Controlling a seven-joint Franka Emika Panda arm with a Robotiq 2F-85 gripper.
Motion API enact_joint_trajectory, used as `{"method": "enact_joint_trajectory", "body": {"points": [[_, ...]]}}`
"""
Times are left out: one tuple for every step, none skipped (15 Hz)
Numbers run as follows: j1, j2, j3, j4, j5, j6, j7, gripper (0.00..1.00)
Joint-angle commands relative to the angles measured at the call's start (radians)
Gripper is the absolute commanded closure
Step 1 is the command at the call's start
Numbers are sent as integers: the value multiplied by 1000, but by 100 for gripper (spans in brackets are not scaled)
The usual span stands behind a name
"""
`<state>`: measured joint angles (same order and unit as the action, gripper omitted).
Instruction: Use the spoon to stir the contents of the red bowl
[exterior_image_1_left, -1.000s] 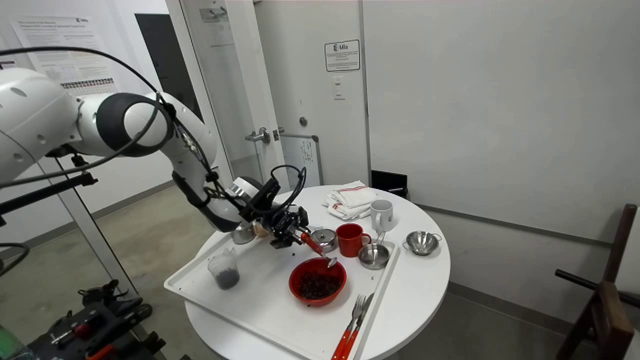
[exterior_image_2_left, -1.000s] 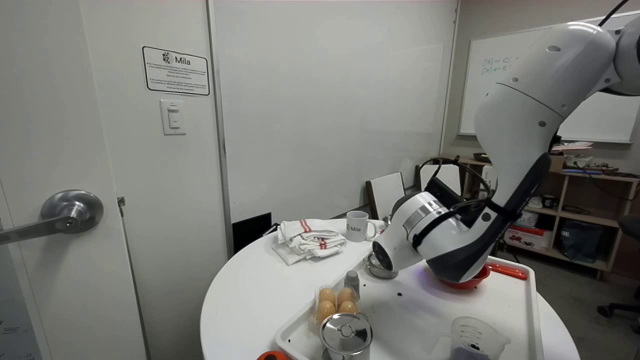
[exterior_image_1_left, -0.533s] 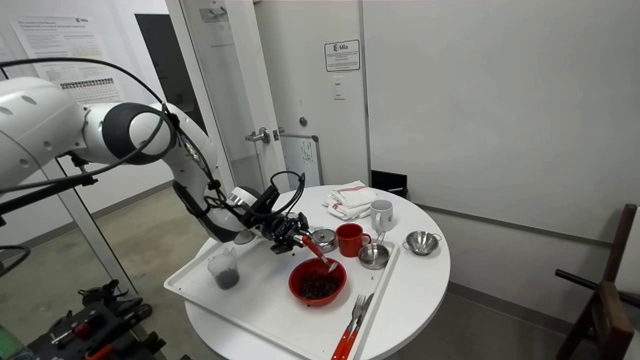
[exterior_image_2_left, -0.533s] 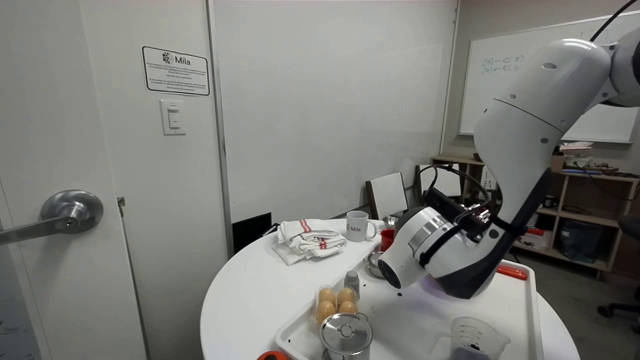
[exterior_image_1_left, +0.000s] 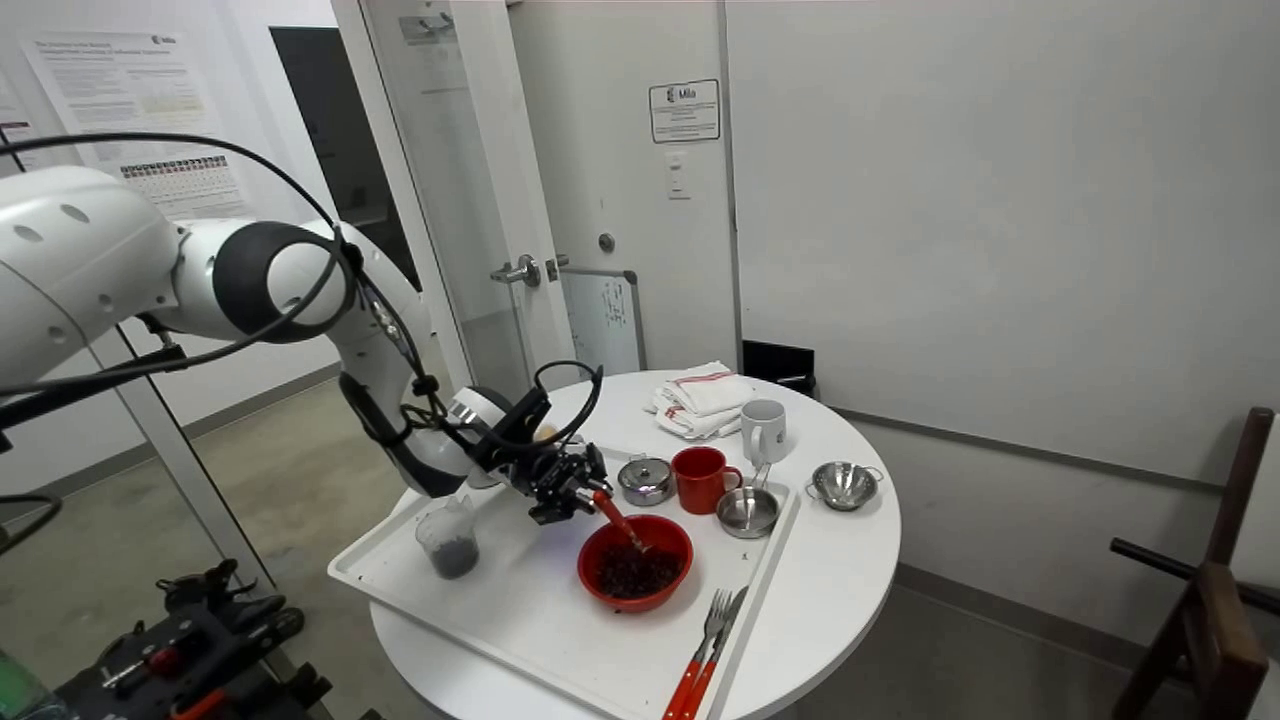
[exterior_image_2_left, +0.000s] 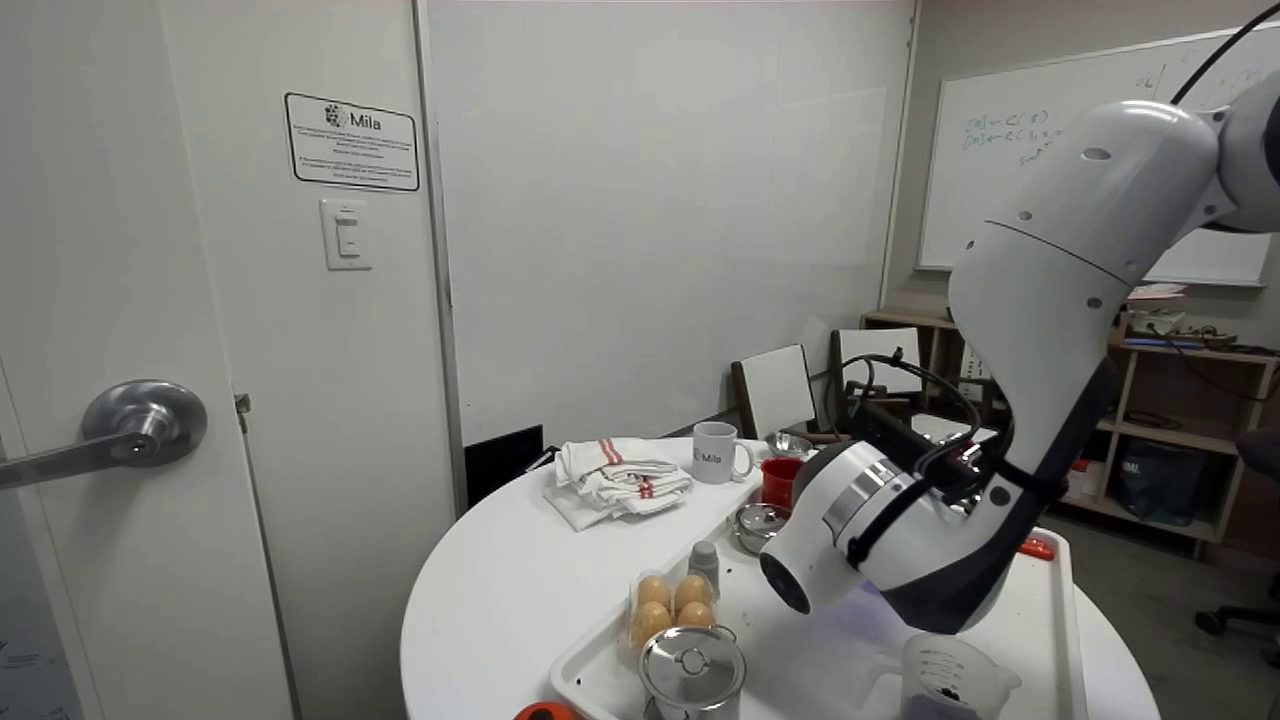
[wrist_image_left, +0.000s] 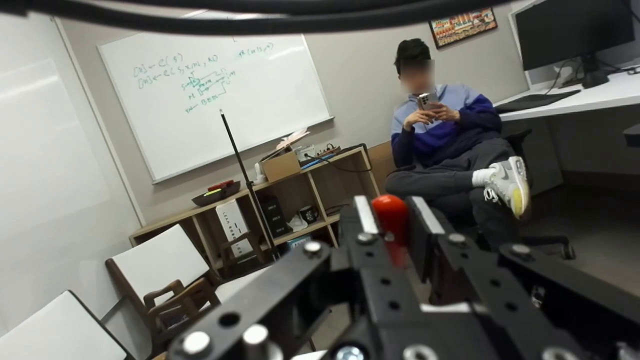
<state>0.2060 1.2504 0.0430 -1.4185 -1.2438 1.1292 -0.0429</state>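
Observation:
My gripper is shut on the orange-red handle of the spoon, just behind the red bowl in an exterior view. The spoon slants downward, and its pale head is inside the bowl at the dark contents; how deep it sits I cannot tell. In the wrist view the rounded red end of the spoon stands up between the two jaws of the gripper. That view shows neither bowl nor spoon head. In an exterior view my arm hides bowl, spoon and gripper.
Close to the bowl stand a lidded metal pot, a red cup and a small metal pan. A measuring cup and a fork and knife are on the white tray. Eggs sit at one corner.
The arm has come down and slightly back. The spoon's head has dropped from above the bowl's far rim into the bowl, down to the contents. The grip on the handle is unchanged.

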Motion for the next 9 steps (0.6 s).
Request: {"method": "enact_joint_trajectory", "body": {"points": [[-8,9,16,8,1,4,-16,95],[-7,7,19,5,1,7,-14,95],[-7,5,22,1,2,10,-12,95],[-9,2,27,-1,5,16,-11,95],[-9,-7,35,-8,9,24,-7,95],[-9,-19,43,-16,12,35,-2,95],[-6,-31,52,-21,12,47,2,95],[-3,-41,59,-23,12,59,4,95],[0,-49,65,-24,11,65,6,95]]}}
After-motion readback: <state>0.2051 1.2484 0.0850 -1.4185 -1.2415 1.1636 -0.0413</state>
